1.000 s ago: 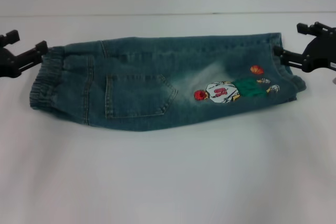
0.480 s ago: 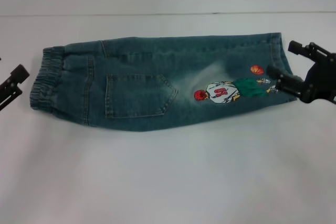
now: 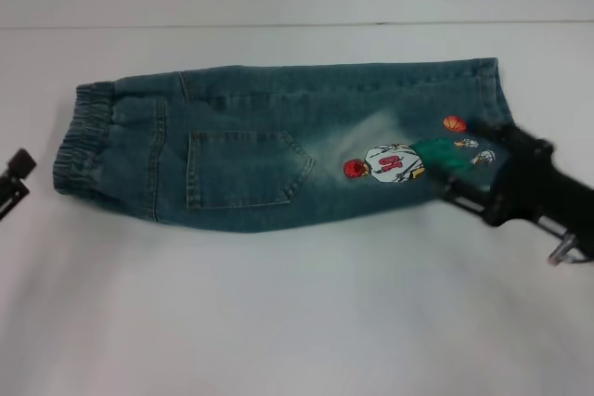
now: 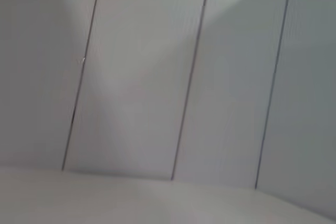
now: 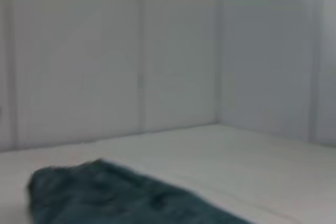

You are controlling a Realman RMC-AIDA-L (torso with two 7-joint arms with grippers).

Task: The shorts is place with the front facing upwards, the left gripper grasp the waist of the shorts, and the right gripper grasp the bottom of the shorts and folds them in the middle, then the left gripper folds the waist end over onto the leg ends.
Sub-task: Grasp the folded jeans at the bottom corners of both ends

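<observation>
Shorts [image 3: 278, 150] lie flat on white table [image 3: 297, 322], already folded lengthwise so one leg sits on the other; long strip runs across head view, waist of the shorts [image 3: 82, 141] at robot's left, leg ends [image 3: 487, 90] at robot's right. Pocket [image 3: 246, 169] and embroidered basketball player [image 3: 399, 162] face up, orange ball patch [image 3: 454, 123] near the cuff. Judging from that layout, middle fold looks done and the waist-over-legs fold not yet; waist end lies fully extended, well apart from leg ends. Right gripper [image 3: 464, 192] sits low over the near corner of the leg end, black body covering part of the cuff and the player's feet, touching or just above fabric, can't tell which. Blurred, but its jaws are released; nothing visibly pinched or lifted. Probably positioned there to pin or leave the cuff so the strip stays put for the last fold. Left gripper [image 3: 14, 178] only partly in view at table edge, beside but apart from the waistband, not touching cloth; fingers open too, holds nothing visible. Next it would need to come in to the elastic band, grab both layers, carry it over toward the cuffs. Risk: layers slipping apart if only the top one gets caught. Right wrist view shows a dark teal bunch of denim on table, wall panels behind; left wrist view shows wall panels only, no cloth.
</observation>
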